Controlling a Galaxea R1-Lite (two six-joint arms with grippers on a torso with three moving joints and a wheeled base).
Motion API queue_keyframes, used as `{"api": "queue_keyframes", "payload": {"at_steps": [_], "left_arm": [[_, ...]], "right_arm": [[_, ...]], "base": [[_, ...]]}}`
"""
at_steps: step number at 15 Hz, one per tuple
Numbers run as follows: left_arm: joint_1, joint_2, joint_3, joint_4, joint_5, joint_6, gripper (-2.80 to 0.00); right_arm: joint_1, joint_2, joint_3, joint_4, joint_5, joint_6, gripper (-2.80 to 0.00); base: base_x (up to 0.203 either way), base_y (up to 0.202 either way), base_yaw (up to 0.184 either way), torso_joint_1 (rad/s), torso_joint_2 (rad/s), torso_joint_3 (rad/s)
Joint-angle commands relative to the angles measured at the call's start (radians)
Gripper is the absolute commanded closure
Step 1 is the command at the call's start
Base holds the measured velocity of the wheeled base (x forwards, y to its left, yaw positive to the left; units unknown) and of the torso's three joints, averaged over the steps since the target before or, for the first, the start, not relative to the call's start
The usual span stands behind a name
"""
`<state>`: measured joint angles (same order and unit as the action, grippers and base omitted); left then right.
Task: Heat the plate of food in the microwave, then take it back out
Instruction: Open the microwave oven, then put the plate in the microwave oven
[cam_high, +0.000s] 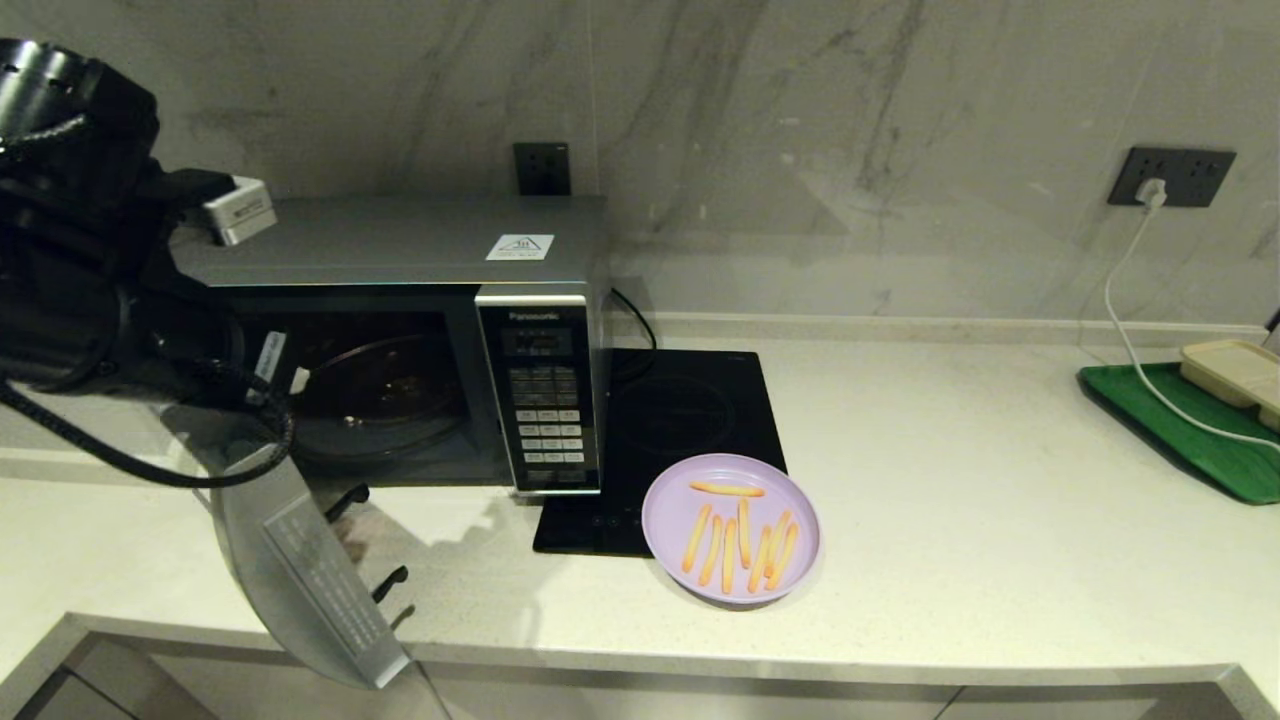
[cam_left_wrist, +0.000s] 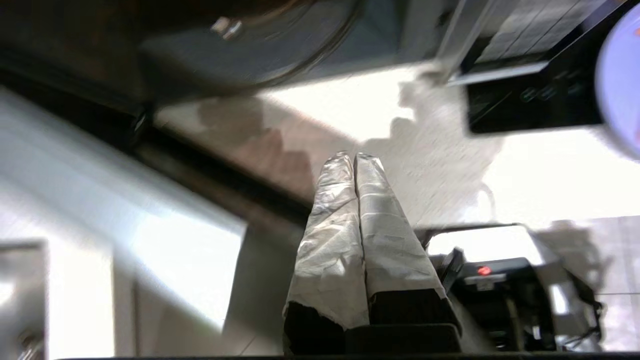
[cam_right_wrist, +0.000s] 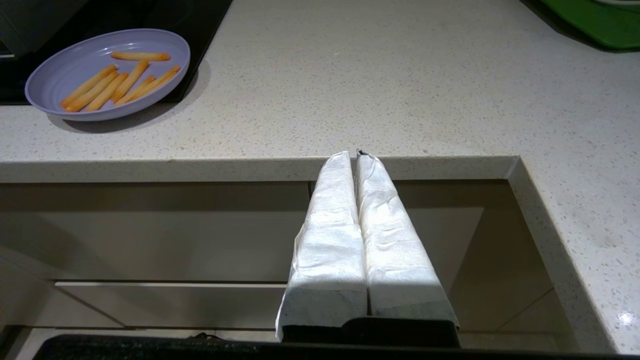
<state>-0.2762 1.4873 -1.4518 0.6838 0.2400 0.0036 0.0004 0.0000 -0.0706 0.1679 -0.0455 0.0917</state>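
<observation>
On your counter (cam_high: 950, 470), the microwave (cam_high: 400, 340) stands with its door (cam_high: 300, 570) swung partly open toward the front edge, the glass turntable (cam_high: 375, 395) bare inside the dark cavity. The plate of food (cam_high: 732, 527) sits outside it, just to the right of the keypad panel (cam_high: 545, 395), resting partly on the corner of the black induction cooktop (cam_high: 690, 420) and partly on the counter, its fries lying loose across the lilac surface. Your left gripper (cam_left_wrist: 355, 160) hangs low in front of the open cavity, beside the door, its wrapped fingers pressed together and holding nothing. Your right gripper (cam_right_wrist: 356, 156) waits above counter height, just out past the front edge, well apart from the plate, jaws likewise together and empty. At the far right, a green tray (cam_high: 1180, 425) carries a beige compartment tray (cam_high: 1235, 370).
</observation>
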Motion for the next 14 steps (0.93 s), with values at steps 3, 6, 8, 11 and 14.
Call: {"api": "queue_keyframes", "payload": {"at_steps": [3,6,8,11,14], "left_arm": [[0.054,-0.155,0.135,0.005,0.025,0.008,0.0],[0.135,-0.204,0.197,0.002,0.024,0.028,0.0],[0.162,-0.24,0.209,0.0,0.022,0.042,0.0],[0.208,-0.288,0.204,0.0,0.021,0.075,0.0],[0.309,-0.309,0.226,0.002,0.018,0.088,0.0]], "right_arm": [[0.001,0.0,0.0,0.001,0.0,0.0,0.0],[0.001,0.0,0.0,0.001,0.0,0.0,0.0],[0.0,0.0,0.0,0.001,0.0,0.0,0.0],[0.0,0.0,0.0,0.001,0.0,0.0,0.0],[0.001,0.0,0.0,0.001,0.0,0.0,0.0]], "base": [[0.0,0.0,0.0,0.0,0.0,0.0],[0.0,0.0,0.0,0.0,0.0,0.0],[0.0,0.0,0.0,0.0,0.0,0.0],[0.0,0.0,0.0,0.0,0.0,0.0],[0.0,0.0,0.0,0.0,0.0,0.0]]}}
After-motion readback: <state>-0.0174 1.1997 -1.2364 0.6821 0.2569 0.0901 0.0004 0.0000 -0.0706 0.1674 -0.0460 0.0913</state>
